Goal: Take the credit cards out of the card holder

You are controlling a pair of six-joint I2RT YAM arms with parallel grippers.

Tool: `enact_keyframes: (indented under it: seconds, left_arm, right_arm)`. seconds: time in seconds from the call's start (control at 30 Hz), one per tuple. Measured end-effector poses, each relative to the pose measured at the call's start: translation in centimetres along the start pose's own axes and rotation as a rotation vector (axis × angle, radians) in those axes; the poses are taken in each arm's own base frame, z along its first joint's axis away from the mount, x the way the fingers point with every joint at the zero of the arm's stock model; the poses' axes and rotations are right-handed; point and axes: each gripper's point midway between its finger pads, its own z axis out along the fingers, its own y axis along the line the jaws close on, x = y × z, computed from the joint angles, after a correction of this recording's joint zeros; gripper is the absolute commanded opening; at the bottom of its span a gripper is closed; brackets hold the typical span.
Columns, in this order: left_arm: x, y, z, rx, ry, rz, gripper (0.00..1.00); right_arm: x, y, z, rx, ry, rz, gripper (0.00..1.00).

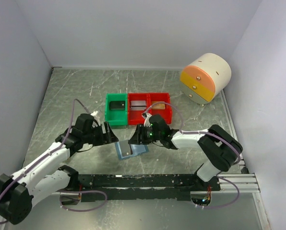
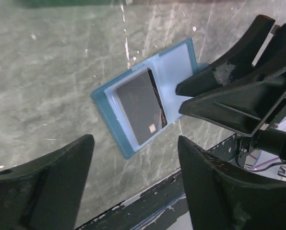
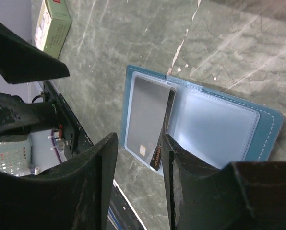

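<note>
Here, card holder [image 3: 215, 127] open flat, grey credit cards [image 3: 145, 112] (one askew) pocketed

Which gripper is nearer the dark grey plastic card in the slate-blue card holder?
Right. The right gripper is directly over the dark grey plastic card; the left gripper is at the left edge of the slate-blue card holder.
</note>
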Motion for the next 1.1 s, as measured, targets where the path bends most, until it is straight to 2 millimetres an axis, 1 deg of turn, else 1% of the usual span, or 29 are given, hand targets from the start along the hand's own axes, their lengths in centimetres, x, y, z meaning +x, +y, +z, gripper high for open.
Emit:
enact_keyframes:
  seconds: [0.07, 0.13, 0.23, 0.4, 0.5, 0.67, 0.8, 0.93, 1.1]
  left_arm:
    - [0.9, -0.7, 0.8, 0.008, 0.032, 0.010, 0.74]
    - [1.6, -0.8, 1.5, 0.000, 0.059, 0.008, 0.69]
    - [2.5, -0.8, 2.6, -0.022, 0.092, 0.007, 0.66]
    - [3.8, -0.3, 4.0, -0.067, 0.132, 0.014, 0.58]
    - [4.2, 0.1, 4.6, -0.097, 0.137, 0.012, 0.56]
    - [4.1, -0.5, 5.3, -0.088, 0.119, 0.013, 0.44]
    - [4.7, -0.2, 5.9, -0.107, 0.133, 0.024, 0.32]
    - [5.3, 0.6, 6.4, -0.148, 0.146, 0.033, 0.31]
    - [5.2, 0.8, 6.6, -0.164, 0.134, 0.042, 0.30]
  right_arm:
    - [0.5, -0.3, 0.5, -0.010, 0.023, 0.017, 0.38]
    - [0.8, -0.4, 0.8, -0.015, 0.035, 0.025, 0.37]
    - [1.3, -0.9, 1.1, -0.010, 0.053, 0.037, 0.33]
    - [1.7, -2.0, 1.5, 0.031, 0.059, 0.059, 0.33]
    - [1.8, -2.2, 1.5, 0.040, 0.061, 0.060, 0.29]
    - [2.0, -2.1, 2.0, 0.017, 0.070, 0.063, 0.25]
    - [2.3, -2.2, 2.4, 0.005, 0.081, 0.070, 0.23]
    - [2.4, -2.1, 2.5, -0.005, 0.086, 0.079, 0.23]
    - [2.4, -1.7, 2.5, -0.029, 0.090, 0.078, 0.18]
